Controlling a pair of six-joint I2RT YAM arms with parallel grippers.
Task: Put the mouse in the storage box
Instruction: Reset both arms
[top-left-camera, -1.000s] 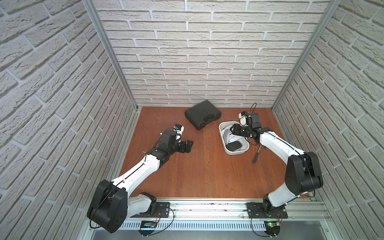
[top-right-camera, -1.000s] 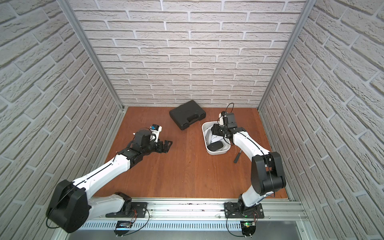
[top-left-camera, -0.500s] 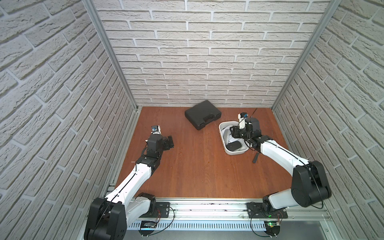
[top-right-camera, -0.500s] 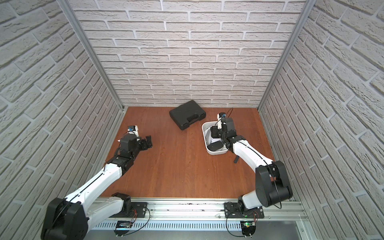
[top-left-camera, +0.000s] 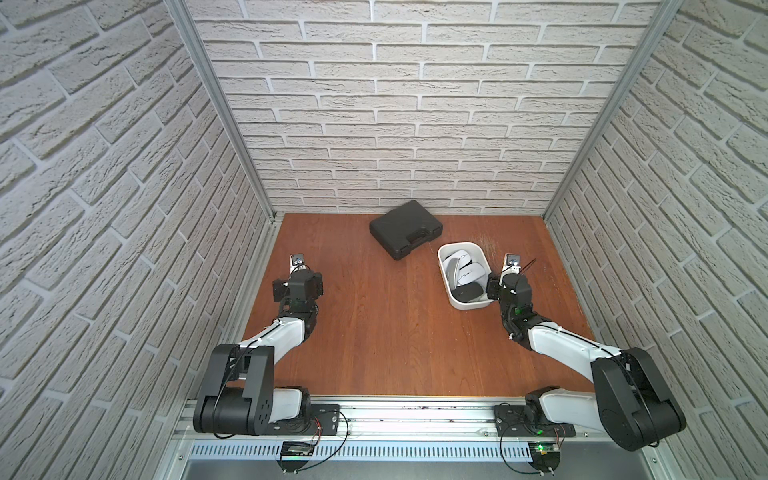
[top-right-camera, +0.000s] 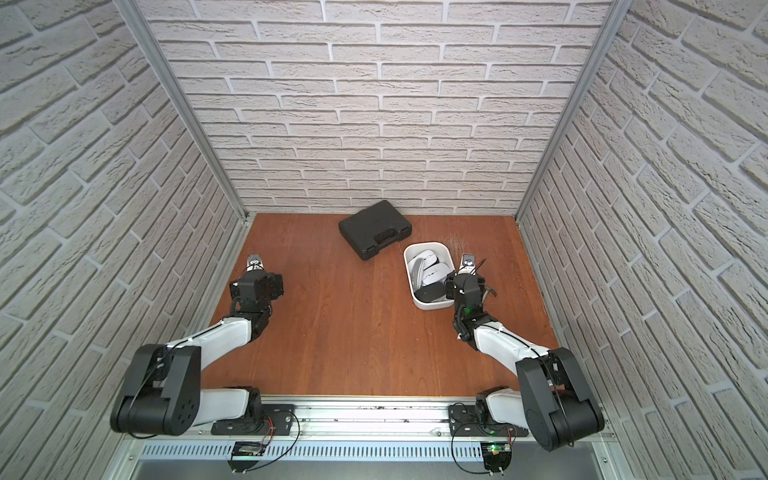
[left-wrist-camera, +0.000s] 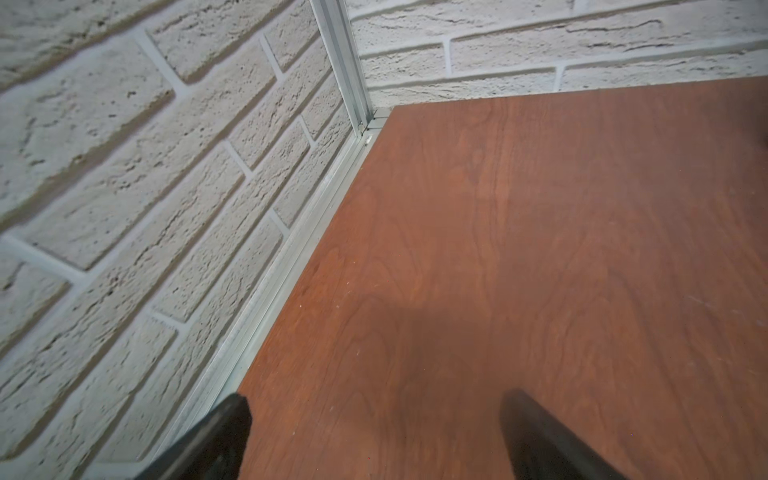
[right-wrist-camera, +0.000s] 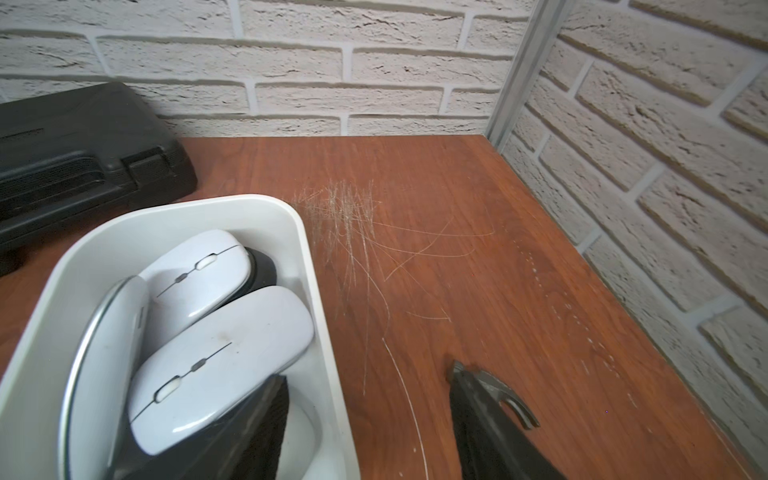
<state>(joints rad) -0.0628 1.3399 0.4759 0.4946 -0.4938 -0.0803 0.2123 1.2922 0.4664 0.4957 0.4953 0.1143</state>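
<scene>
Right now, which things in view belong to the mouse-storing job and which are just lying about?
Job: white plastic rectangular storage box; flat white plastic mice inside it; black oval mouse at its near end.
Lying about: black hard-shell plastic case.

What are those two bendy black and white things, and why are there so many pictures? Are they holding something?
Those are two robot arms, the left arm and the right arm, fixed at the front of a wooden table. Two pictures look down from two cameras side by side high above, so they look nearly alike. The other two come from small cameras on the arms' wrists. On the table lie a black case and a white storage box with white mice and a black mouse inside. The left gripper, its pincer, is open over bare table by the wall. The right gripper is open at the box's edge. Neither holds anything.
</scene>
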